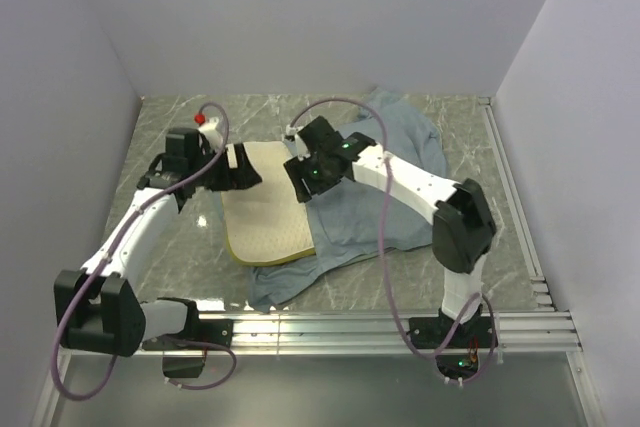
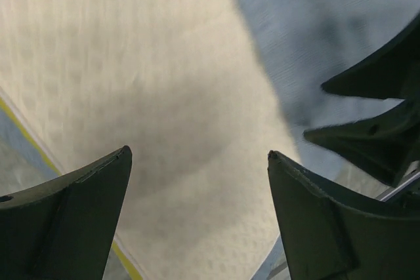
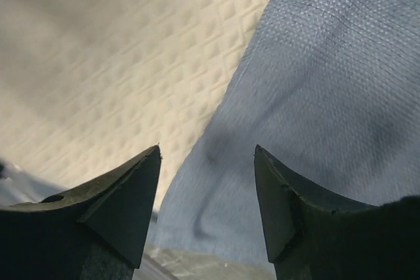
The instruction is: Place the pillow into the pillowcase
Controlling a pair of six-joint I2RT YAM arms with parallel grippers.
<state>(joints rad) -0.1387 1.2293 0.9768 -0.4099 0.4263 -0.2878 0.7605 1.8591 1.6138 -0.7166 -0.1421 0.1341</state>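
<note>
L to R on the grey-green marbled table (image 1: 200, 247): the left gripper (image 1: 245, 171) is seen held over the far-left corner of the thick cream-white foam pillow (image 1: 265, 209), whose yellow side edge shows along the near side. In the left wrist view, the left gripper (image 2: 199, 153) has its jaws spread apart w/ nothing between them. The quilted top of the pillow (image 2: 144, 83) fills the gap below.

At centre, the pillow lies flat, its top face uncovered. The limp blue-grey fabric pillowcase (image 1: 385, 182) is spread to its right, and a fold also shows past the pillow's near edge.

The right gripper (image 1: 300, 182) is positioned at the pillow's far-right corner, close beside the left one; its dark fingers (image 2: 374, 113) are caught at the R edge of the left wrist view. In the right wrist view, the right gripper (image 3: 207, 149) is likewise released, jaws apart and holding nothing, above the line where the pillowcase (image 3: 328, 96) meets the pillow (image 3: 131, 44). The rest of the case is bunched toward the far-R corner.
</note>
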